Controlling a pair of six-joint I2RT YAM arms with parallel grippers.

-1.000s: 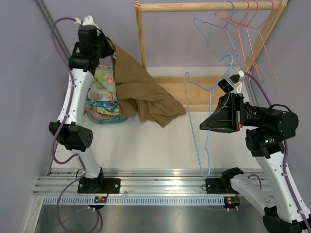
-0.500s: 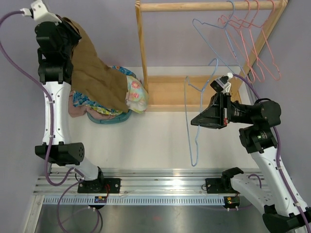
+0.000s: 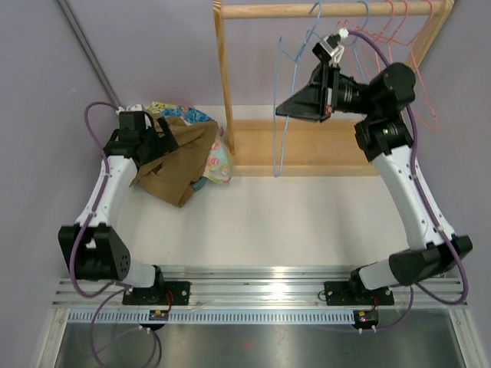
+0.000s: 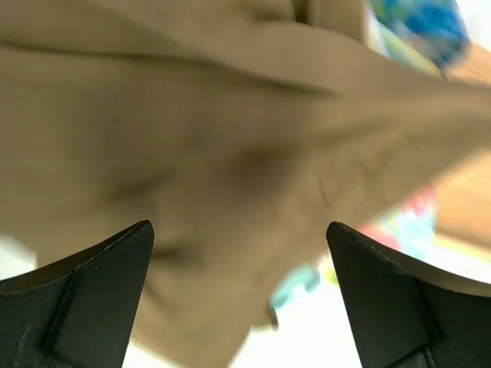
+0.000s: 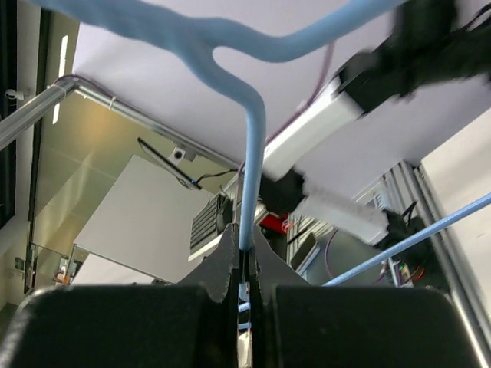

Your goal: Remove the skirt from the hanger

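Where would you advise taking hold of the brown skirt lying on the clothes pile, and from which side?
On the brown skirt, probably the pointed near corner that spills off the clothes pile toward the table; come from above. It lies as a thin free flap, so a pinch should catch skirt alone. The left gripper hangs open over the fabric.

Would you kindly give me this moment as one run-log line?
skirt: off hanger, on clothes pile | left hand: open over skirt | right hand: shut on hanger, raised by rack
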